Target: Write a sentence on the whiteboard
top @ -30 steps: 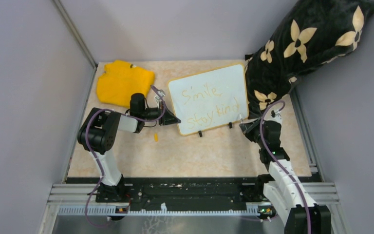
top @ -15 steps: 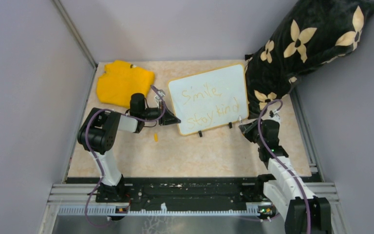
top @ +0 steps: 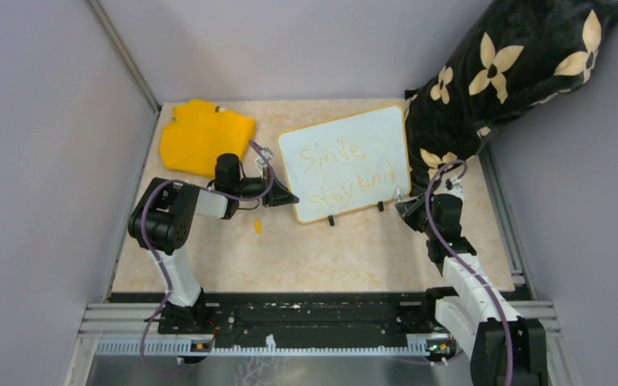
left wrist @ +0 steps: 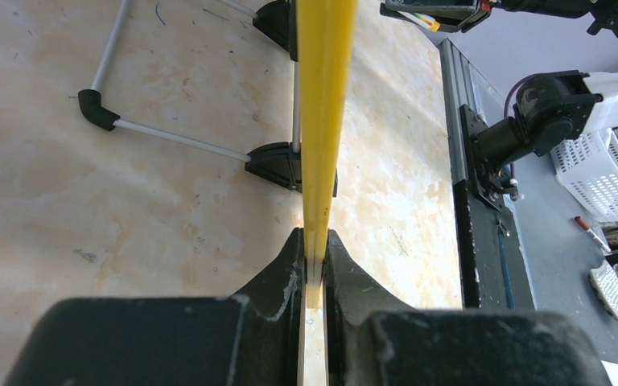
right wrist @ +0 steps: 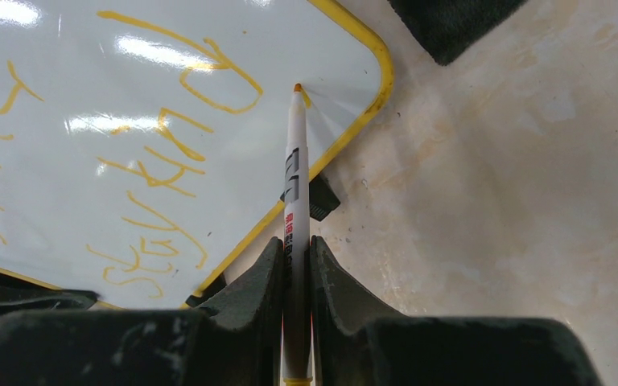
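REMOTE DESK: The whiteboard [top: 344,165] stands tilted on its two black feet [top: 331,220] toward the back middle of the table [top: 330,257]. It carries the sentence [top: 346,173] "Smile" over "Stay kind" in thin yellow-orange strokes.

My left pincer [top: 290,197] is clamped tight on the board's yellow rim, low on its left edge. In the left wrist view the rim runs straight up from between the two fingers.

My right pincer [right wrist: 295,256] sits just off the board's lower right corner. It is closed around a white marker [right wrist: 293,173] that points away from it toward the board. The orange tip meets the glossy surface close to the rounded corner, just past the final "d"; how firmly it presses I cannot tell.

A yellow cloth [top: 205,137] lies at the back left, behind my left arm and apart from the board. A black cushion [top: 515,64] with cream flowers leans in the back right corner, its lower end just beside the board's right edge. A small yellow piece [top: 257,227], too small to identify, lies on the table near the left pincer.
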`<state>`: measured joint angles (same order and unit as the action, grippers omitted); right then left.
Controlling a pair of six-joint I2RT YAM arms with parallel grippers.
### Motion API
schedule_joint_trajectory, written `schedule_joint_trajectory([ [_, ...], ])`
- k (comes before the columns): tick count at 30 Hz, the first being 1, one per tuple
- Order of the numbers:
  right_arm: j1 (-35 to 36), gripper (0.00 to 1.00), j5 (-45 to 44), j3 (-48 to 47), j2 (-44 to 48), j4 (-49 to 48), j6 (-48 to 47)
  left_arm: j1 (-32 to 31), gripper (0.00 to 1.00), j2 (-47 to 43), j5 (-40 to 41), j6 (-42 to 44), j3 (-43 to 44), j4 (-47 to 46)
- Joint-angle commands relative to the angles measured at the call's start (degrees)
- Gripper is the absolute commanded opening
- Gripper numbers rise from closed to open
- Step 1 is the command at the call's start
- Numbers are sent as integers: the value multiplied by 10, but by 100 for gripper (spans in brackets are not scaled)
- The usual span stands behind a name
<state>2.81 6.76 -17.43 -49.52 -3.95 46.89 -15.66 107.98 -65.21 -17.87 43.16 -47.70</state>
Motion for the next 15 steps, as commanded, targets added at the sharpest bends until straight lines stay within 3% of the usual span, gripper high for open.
schedule_joint_trajectory([
  [1,-8,0,-5,-32,-11,-41,-10,3,0,11,40,18,0,42],
  [15,-8,0,7,-16,-32,-64,-7,3,0,13,40,21,-1,44],
])
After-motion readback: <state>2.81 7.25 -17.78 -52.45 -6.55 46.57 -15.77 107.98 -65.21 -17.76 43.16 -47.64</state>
